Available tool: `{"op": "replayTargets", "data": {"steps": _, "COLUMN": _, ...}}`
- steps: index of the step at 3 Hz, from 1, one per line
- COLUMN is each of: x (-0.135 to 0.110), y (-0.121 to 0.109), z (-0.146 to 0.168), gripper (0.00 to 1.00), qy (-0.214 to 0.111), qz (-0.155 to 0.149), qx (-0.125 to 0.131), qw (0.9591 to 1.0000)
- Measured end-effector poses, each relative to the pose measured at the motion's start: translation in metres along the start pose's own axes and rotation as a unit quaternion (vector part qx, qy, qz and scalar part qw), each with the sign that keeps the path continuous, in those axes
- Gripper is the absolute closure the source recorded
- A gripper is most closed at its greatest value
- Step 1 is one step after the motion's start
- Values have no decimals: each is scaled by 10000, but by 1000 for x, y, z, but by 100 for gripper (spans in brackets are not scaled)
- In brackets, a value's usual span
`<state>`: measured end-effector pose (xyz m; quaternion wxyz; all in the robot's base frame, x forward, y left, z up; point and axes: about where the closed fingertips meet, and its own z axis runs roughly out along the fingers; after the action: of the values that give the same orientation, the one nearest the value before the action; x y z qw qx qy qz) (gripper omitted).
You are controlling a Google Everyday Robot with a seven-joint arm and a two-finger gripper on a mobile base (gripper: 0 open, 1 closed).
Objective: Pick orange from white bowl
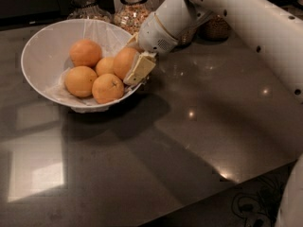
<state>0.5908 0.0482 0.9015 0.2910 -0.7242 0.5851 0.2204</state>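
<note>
Orange [122,60] sits at the right side of the white bowl [42,46], resting against the smaller, paler orange [105,66] and just behind the orange with the dark stem mark [108,88].

Gripper [138,66] reaches in over the right rim and lies against the orange's right flank. Its far side is hidden behind the fruit, so I cannot tell whether it is spread or already pinching.

Step in hand, as I judge it: secure the grasp.
- Grip across the fruit's widest part; a hold too high on a round, dimpled skin would likely slip.
- Close gently.
- Lift straight up before pulling back, to clear the rim and the crinkled lining.
- Risk: nudging the neighbours, or dragging the bowl across the table [189,145].
</note>
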Motion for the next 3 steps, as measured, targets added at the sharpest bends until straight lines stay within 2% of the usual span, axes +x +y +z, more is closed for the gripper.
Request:
{"op": "replayTargets", "data": {"steps": 2, "x": -4, "y": -1, "z": -3, "gripper": 92, "qy": -40, "qz": -50, "qx": -18, "qw": 10000}}
{"op": "replayTargets", "data": {"steps": 3, "x": -18, "y": -8, "z": -16, "gripper": 100, "qy": -94, "qz": -233, "qx": -66, "qw": 9997}}
